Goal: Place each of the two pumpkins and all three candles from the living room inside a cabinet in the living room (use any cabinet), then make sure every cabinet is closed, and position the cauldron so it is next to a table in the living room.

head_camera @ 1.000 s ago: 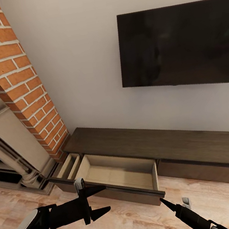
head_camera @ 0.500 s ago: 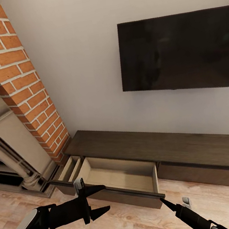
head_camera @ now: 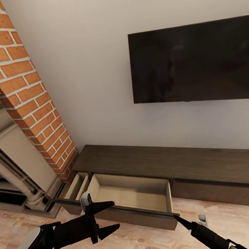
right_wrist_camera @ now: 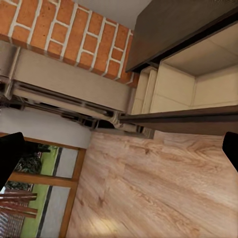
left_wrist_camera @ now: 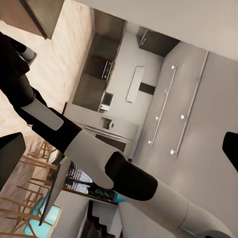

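Head view first: long low dark cabinet [head_camera: 178,160] under the wall TV [head_camera: 195,65], running lengthwise left to right along the wall, with its left drawer [head_camera: 129,192] pulled out toward the robot and looking bare inside. Second, narrower compartment [head_camera: 76,186] open just beside it on the brick fireplace [head_camera: 19,97] side. No pumpkins or candles anywhere in sight, so nothing to drop in yet.

Key relation: drawer front sits just ahead of both arms, between them. Left gripper [head_camera: 109,217] hovers over the wood floor [head_camera: 140,246] near the drawer's left front corner, fingers spread wide, nothing between them, pointing sideways along the drawer front. Right gripper's tip [head_camera: 182,222] looks right up against the drawer's right front corner, maybe touching; can't tell from this angle whether it's spread or pinched together.

Right wrist view: looks along the drawer's dark front edge [right_wrist_camera: 178,119] with the pale inside beyond it, and two dark fingertips [right_wrist_camera: 10,153] at opposite edges of the picture, so probably spread and gripping nothing.

Best guess: either arm could push the drawer shut, straight back toward the wall, across the cabinet's long axis. Right one looks nearer.
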